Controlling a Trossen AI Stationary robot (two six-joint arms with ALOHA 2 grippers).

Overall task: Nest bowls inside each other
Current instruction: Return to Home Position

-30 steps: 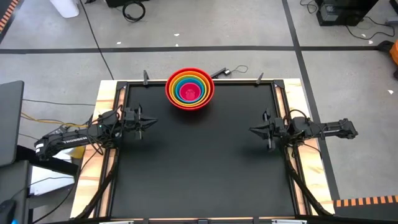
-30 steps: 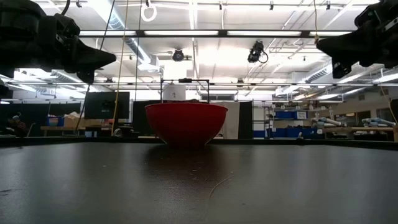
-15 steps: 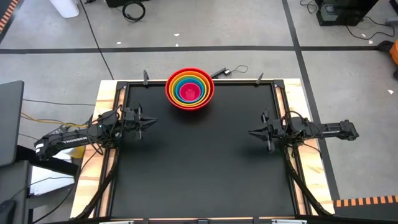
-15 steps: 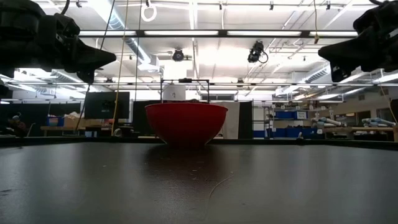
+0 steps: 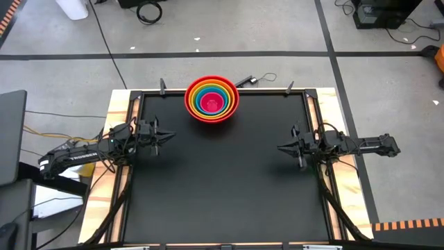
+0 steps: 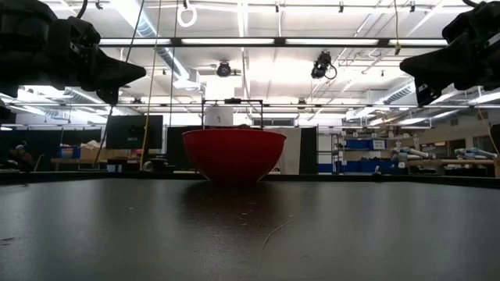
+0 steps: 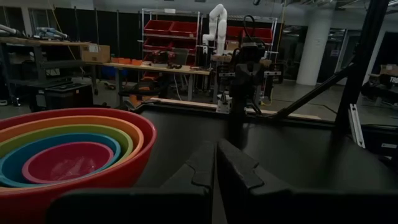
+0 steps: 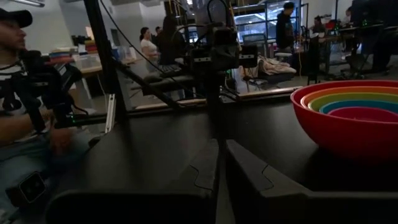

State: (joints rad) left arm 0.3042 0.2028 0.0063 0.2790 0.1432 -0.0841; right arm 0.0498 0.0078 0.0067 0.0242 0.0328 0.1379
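Observation:
The bowls (image 5: 211,99) stand as one stack near the far edge of the black table: red outermost, then orange, yellow-green, blue and pink in the middle (image 7: 68,163). The red bowl's base rests on the table (image 6: 233,154). My left gripper (image 5: 168,135) hovers shut above the table's left side, pointing level toward the right. My right gripper (image 5: 280,146) hovers shut above the right side, pointing level toward the left. Both are well clear of the stack (image 8: 357,115) and hold nothing.
The black table (image 5: 222,187) has bare surface in the middle and near part. Clamps and a cable (image 5: 260,79) sit at its far edge. Wooden rails (image 5: 114,118) run along both sides. A seated person (image 8: 22,124) shows beyond the table's left side.

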